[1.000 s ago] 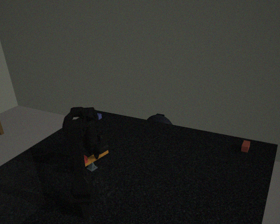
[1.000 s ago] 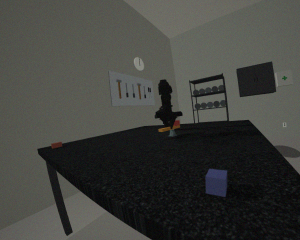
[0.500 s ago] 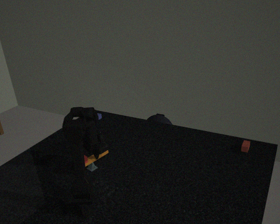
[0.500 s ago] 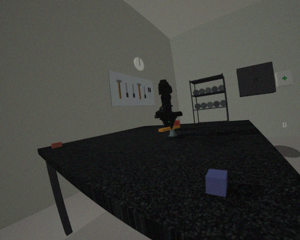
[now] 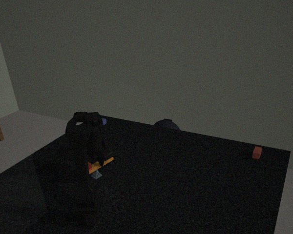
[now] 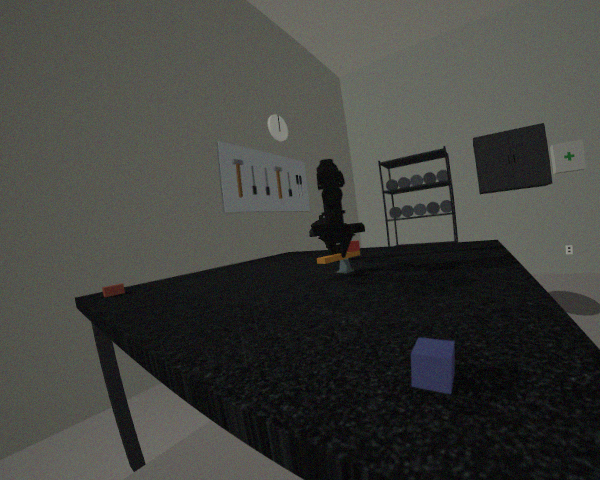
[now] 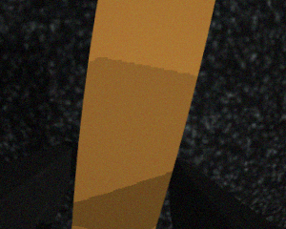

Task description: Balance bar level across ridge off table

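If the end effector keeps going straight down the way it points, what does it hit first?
The orange bar, which lies right between the fingers of the end effector. Beneath it sits the grey ridge, then the table. How far apart they are is unclear.

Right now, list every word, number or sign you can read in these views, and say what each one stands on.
No words or numbers can be read anywhere.
Green cross, a sign without text: on the white wall box beside the dark cabinet.
Wall clock: face too small to read any numerals.
Tool board: only hung tools, no lettering visible.
Bar, purple cube: unmarked.
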Controlling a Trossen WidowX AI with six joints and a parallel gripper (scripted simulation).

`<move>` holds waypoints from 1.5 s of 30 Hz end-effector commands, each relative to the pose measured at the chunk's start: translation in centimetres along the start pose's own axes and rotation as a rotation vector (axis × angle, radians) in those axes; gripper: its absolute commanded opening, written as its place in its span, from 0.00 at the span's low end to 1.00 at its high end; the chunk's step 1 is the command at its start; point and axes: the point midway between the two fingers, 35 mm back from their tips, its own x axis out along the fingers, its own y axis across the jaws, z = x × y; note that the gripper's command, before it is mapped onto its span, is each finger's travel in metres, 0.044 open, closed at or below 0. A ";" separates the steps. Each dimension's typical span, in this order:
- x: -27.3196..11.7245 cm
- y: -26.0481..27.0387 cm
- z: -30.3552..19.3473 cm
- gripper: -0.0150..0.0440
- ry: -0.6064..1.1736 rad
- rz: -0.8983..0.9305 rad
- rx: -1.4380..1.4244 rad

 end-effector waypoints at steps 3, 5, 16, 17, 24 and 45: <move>0.0 0.0 0.0 0.75 0.001 0.000 0.000; 0.0 0.0 0.0 0.83 0.001 0.000 0.000; -4.3 0.3 0.4 1.00 0.000 0.000 0.000; -5.6 0.3 0.4 1.00 0.000 0.000 0.000; -10.0 0.0 0.0 1.00 0.000 0.000 0.000; -10.0 0.0 0.0 1.00 0.000 0.000 0.000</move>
